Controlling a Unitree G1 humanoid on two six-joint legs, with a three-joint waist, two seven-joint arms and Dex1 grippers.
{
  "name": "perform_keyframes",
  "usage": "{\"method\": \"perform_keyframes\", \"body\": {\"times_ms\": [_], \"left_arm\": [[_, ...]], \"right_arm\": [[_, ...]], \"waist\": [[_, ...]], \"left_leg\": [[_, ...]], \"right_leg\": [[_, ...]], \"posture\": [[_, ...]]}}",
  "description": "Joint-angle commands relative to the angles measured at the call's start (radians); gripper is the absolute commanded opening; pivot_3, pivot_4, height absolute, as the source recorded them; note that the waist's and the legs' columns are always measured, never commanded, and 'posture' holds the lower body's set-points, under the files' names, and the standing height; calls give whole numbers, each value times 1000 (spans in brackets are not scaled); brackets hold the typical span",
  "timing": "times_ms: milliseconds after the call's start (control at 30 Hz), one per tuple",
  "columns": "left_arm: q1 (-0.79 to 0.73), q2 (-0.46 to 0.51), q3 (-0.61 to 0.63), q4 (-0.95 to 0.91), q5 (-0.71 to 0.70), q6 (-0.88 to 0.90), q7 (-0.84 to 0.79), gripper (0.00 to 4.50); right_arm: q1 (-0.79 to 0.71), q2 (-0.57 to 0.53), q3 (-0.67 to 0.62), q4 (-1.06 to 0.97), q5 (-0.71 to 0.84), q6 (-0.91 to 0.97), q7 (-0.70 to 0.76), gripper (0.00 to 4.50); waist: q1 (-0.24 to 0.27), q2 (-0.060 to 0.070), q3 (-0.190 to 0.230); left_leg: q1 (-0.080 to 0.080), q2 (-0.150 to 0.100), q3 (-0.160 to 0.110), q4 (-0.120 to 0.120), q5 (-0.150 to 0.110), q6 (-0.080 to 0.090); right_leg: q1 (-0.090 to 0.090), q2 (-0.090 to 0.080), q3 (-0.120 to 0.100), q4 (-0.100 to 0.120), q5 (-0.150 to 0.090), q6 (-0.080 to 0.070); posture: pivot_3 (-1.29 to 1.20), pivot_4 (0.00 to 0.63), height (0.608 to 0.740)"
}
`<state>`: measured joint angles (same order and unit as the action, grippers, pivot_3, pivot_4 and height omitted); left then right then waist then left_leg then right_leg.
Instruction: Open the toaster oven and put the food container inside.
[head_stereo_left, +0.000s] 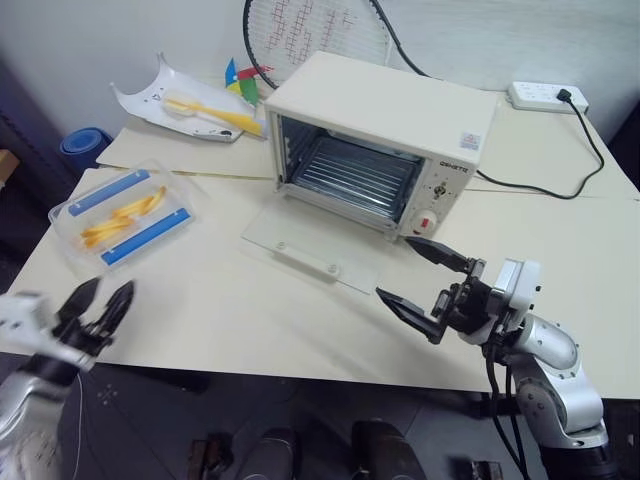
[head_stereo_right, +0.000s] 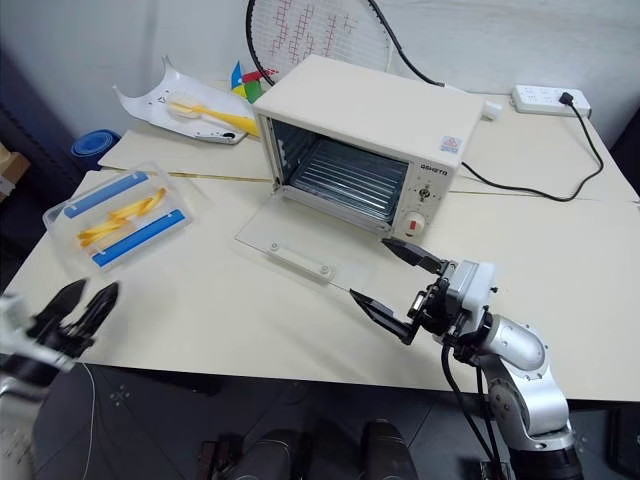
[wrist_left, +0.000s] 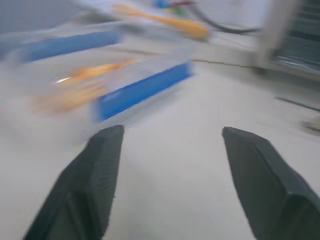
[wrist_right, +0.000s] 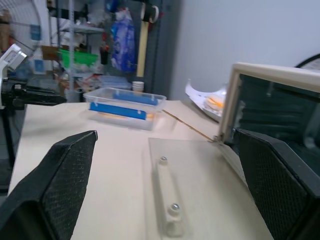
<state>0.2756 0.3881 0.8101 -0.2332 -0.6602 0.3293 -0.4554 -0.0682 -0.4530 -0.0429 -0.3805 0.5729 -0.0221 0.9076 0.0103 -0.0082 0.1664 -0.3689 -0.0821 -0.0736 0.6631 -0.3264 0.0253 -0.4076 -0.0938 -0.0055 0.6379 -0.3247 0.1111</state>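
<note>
Oven (head_stereo_left: 385, 125): sitting at the table's (head_stereo_left: 250, 310) 12 o'clock, its door (head_stereo_left: 315, 243) lying flat open on the tabletop, handle (wrist_right: 167, 200) facing up, rack (head_stereo_left: 355, 175) showing inside.
Container (head_stereo_left: 125, 215): resting on the table at the oven's 8 o'clock, well apart from it, lid on, yellow sticks between two blue strips.
Left gripper (head_stereo_left: 98, 308): hovering at the table's near edge, at the container's 6 o'clock, fingers spread, holding nothing.
Right gripper (head_stereo_left: 420, 277): hanging at the door's 4 o'clock, jaws gaping wide, gripping nothing, pointing toward the door.
White tray (head_stereo_left: 185, 100): lying at the oven's 10 o'clock, carrying a yellow utensil (head_stereo_left: 215, 113).
Power strip (head_stereo_left: 545, 97): sitting at the oven's 2 o'clock.
</note>
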Motion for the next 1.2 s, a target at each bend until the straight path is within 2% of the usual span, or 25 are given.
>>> {"method": "perform_keyframes", "body": {"times_ms": [33, 100, 167, 333, 467, 533, 600, 733, 767, 833, 933, 1033, 1200], "left_arm": [[48, -11, 125, -27, -104, 48, 93, 4480], [26, 18, 140, -23, -130, 85, 140, 4480], [-46, 86, 137, 0, -139, 120, 181, 4480], [-255, 348, 60, 164, -128, 360, 267, 4480], [-531, 563, -94, 508, -42, 521, 277, 4480], [-662, 625, -180, 669, 4, 577, 265, 4480], [-786, 659, -267, 805, 69, 579, 244, 4480], [-981, 667, -388, 1004, 151, 589, 164, 4480], [-1009, 666, -412, 1043, 175, 581, 149, 4480], [-1032, 673, -494, 1095, 244, 558, 88, 4089], [-1070, 668, -503, 1161, 284, 515, 80, 4089], [-1106, 661, -482, 1198, 289, 503, 85, 3536], [-1119, 666, -481, 1167, 307, 501, 62, 1961]], "right_arm": [[-17, 9, 9, 1, 0, -36, 33, 4500], [-21, 7, 13, 9, -6, -40, 46, 4500], [-27, 7, 11, 17, -6, -41, 48, 4500], [-39, -2, 7, 24, -4, -37, 55, 4500], [-43, -7, 11, 32, -15, -39, 66, 4500], [-43, -6, 11, 36, -21, -45, 67, 4500], [-41, -3, 8, 38, -27, -52, 63, 4500], [-35, 6, 9, 39, -42, -65, 49, 4500], [-31, 9, 12, 37, -46, -68, 46, 4500], [-23, 15, 17, 30, -55, -75, 39, 4500], [-15, 22, 20, 24, -75, -89, 23, 4500], [-14, 21, 20, 27, -93, -101, 15, 4500], [-13, 15, 26, 32, -120, -114, 3, 4500]], "waist": [[7, 0, 0], [15, -1, 0], [21, -1, -1], [14, -4, -2], [-1, -4, -2], [-11, -4, -2], [-18, -4, -2], [-16, -5, -3], [-16, -5, -3], [-17, -5, -3], [-19, -5, -3], [-15, -6, -3], [-15, -6, -3]], "left_leg": [[0, 0, 0, 0, 0, 0], [0, 0, 0, 0, -1, 1], [0, 0, 0, 1, -1, 1], [0, -1, -2, 1, -1, 0], [1, -2, -1, 0, -2, 0], [0, -1, -1, -1, -2, 0], [0, -2, -1, -1, -2, 0], [-1, -2, 0, 0, -2, 0], [-1, -3, 0, 0, -2, 0], [-1, -3, 0, 0, -2, 0], [-1, -3, 0, 0, -2, -1], [-1, -3, 0, 1, -2, -1], [-1, -3, 0, 1, -2, 0]], "right_leg": [[0, 0, 0, 0, 0, 0], [0, 0, 0, 0, 0, 0], [0, 0, 0, 0, 0, 0], [0, 0, -1, 2, 0, 0], [-3, 0, 0, 6, 0, -1], [-4, 0, -1, 9, -1, -1], [-4, 0, -2, 10, -1, -1], [-6, 0, -3, 13, 0, -1], [-6, 0, -3, 14, 0, -1], [-6, -1, -3, 15, 0, -1], [-7, -1, -3, 15, 0, -1], [-7, -1, -3, 16, 0, -1], [-7, -1, -3, 16, 0, -1]], "posture": [[0, 150, 740], [0, 150, 740], [0, 150, 740], [0, 150, 740], [0, 150, 740], [0, 150, 740], [0, 150, 740], [0, 150, 740], [0, 150, 740], [0, 150, 740], [0, 150, 740], [0, 150, 740], [0, 150, 740]]}}
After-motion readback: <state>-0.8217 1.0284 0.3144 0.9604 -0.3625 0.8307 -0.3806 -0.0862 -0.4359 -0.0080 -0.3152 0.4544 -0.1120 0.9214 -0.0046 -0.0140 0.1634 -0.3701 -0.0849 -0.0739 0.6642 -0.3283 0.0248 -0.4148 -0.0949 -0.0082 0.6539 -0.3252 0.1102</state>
